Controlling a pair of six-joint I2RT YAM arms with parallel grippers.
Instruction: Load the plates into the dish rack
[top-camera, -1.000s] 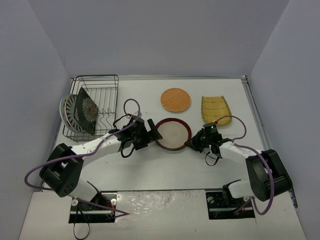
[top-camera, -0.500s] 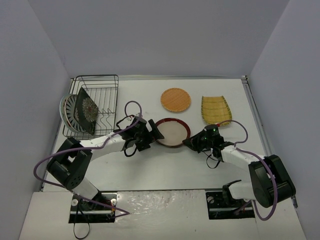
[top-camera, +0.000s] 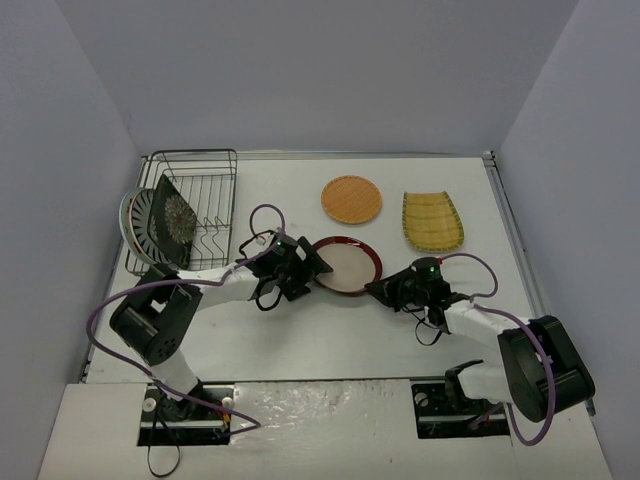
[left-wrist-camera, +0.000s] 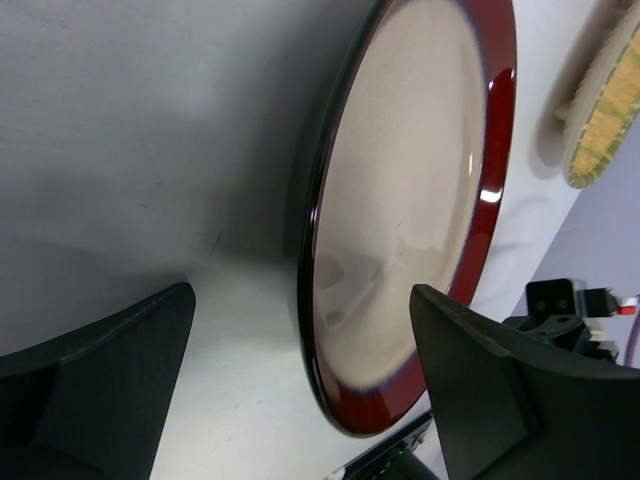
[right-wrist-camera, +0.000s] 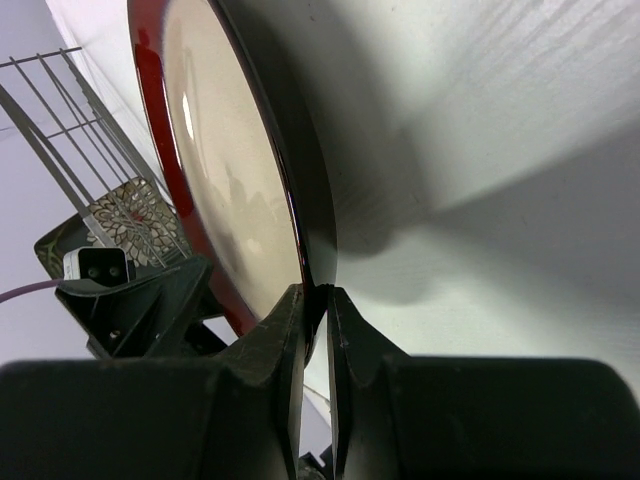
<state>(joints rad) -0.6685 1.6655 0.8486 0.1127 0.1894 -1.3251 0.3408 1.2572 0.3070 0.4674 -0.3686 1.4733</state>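
My right hand is the nearest item, low over the white tabletop, right of centre. It is clenched on the dark-red-rimmed cream plate. In the right wrist view its two fingers pinch the rim, one on the cream face and one on the dark underside. The grip is at the plate's near right edge.

My left hand is just beyond, at the plate's left edge. It is released. In the left wrist view its fingers stand wide apart, with the plate's rim in the gap between them.

The plate is in the middle of the tabletop, between the two hands. At the gripped edge its underside is raised off the tabletop, with a dark shadow beneath. I cannot tell which part of the rim rests on the surface.

The dish rack stands at the far left, well apart from this plate. A dark patterned square plate stands on edge at the rack's left side. A round plate with black radial stripes stands on edge just left of it.

The yellow-green striped oblong plate lies flat at the far right. The orange round plate lies flat at far centre, to the left of the oblong plate and apart from it.
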